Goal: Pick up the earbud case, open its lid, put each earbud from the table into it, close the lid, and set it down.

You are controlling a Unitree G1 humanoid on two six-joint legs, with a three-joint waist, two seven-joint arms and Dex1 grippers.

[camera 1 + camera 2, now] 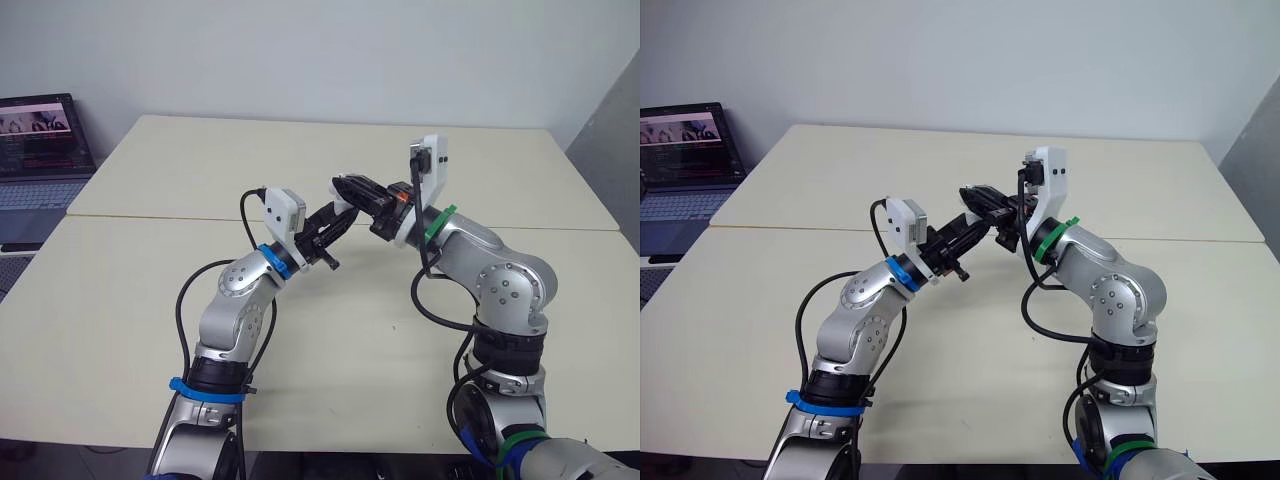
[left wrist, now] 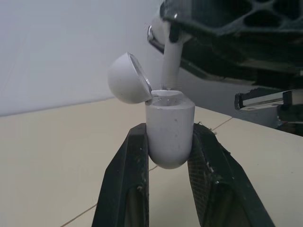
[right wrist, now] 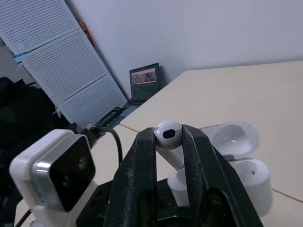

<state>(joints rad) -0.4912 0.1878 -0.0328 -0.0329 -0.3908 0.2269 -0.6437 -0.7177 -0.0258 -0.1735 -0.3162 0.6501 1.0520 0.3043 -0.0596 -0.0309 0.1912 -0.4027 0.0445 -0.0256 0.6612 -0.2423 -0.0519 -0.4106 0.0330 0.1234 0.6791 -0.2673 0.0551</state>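
Left gripper (image 2: 169,129) clamps the earbud case (image 2: 169,116), lid (image 2: 124,78) open; right gripper (image 3: 168,134), from 2 o'clock, pinches an earbud (image 2: 169,61) at its mouth. Table (image 1: 200,160) lies open toward every edge.

Left arm (image 1: 235,300): silver shells, blue bands (image 1: 272,260), looped black cable (image 1: 183,310). Right arm (image 1: 500,285): same silver, green bands (image 1: 437,222). White box cameras (image 1: 284,212) on wrists. Left tool (image 1: 345,210), right tool (image 1: 340,184): black fingers.

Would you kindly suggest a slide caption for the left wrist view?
Left hand grips the open earbud case while the right hand holds an earbud stem-first at its opening.
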